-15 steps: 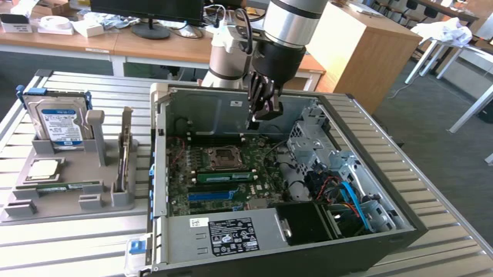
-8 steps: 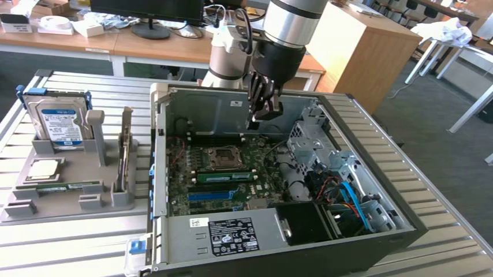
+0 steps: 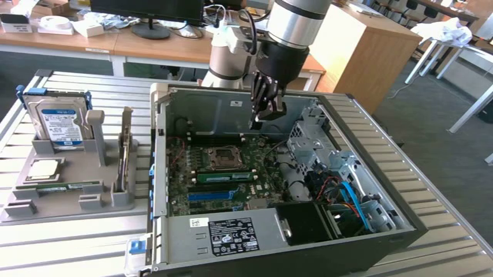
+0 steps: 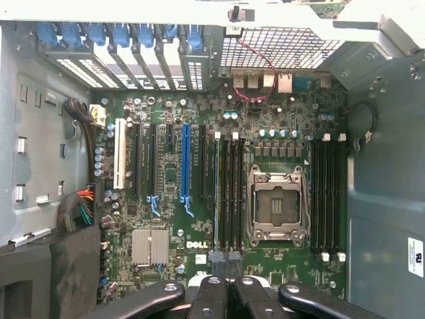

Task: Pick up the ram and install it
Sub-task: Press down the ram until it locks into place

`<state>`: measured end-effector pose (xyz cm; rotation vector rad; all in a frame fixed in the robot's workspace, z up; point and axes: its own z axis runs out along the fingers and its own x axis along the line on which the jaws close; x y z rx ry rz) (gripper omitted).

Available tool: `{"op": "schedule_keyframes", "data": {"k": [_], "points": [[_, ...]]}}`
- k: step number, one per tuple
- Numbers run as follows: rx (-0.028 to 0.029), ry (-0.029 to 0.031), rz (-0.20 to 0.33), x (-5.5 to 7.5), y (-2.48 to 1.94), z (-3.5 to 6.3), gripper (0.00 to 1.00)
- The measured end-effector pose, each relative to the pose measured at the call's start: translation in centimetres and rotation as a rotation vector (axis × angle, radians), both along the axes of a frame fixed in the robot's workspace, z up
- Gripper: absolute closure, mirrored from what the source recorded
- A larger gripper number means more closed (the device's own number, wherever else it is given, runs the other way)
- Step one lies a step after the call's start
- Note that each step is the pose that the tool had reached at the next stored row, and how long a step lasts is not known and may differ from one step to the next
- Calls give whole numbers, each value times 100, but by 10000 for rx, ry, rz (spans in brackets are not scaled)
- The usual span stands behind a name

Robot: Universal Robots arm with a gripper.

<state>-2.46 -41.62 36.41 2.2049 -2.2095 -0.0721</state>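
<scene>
Exterior view: on the slatted tabletop [image 3: 439, 199] I count one open computer case [image 3: 208, 109]. Near the tabletop's edge on the exterior view's left is one grey holder [image 3: 69, 210] carrying one hard drive [image 3: 58, 124] and one second green stick [image 3: 66, 186]. The ram [image 3: 223, 176] sits in a motherboard slot beside the CPU socket [image 3: 223, 157]. My fingers [image 3: 269, 109] hang pinched together well above it, empty.

Wrist view: the fingers [image 4: 212, 296] are pressed together, and the ram [image 4: 217, 193] stands edge-on in its slot, walled in by the case [image 4: 385, 212].

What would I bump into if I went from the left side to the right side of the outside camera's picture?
Blue-labelled hard drive → thin upright board → processor socket → gripper → blue cables.
</scene>
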Motion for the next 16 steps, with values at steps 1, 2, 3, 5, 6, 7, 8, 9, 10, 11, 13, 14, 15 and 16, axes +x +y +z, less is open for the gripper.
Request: {"op": "schedule_keyframes", "data": {"k": [1,2,3,5,6,7,8,9,10,11,13,14,15,16], "points": [[0,0,0,10,0,0,90],[1,0,0,20,0,0,90],[1,0,0,31,0,0,90],[1,0,1,52,0,0,90],[0,0,1,61,0,0,90],[0,0,0,70,0,0,90],[1,0,0,79,0,0,90],[1,0,0,89,0,0,90],[0,0,0,98,0,0,90],[1,0,0,107,0,0,90],[0,0,0,126,0,0,90],[0,0,0,136,0,0,90],[1,0,1,146,0,0,90],[0,0,1,156,0,0,90]]}}
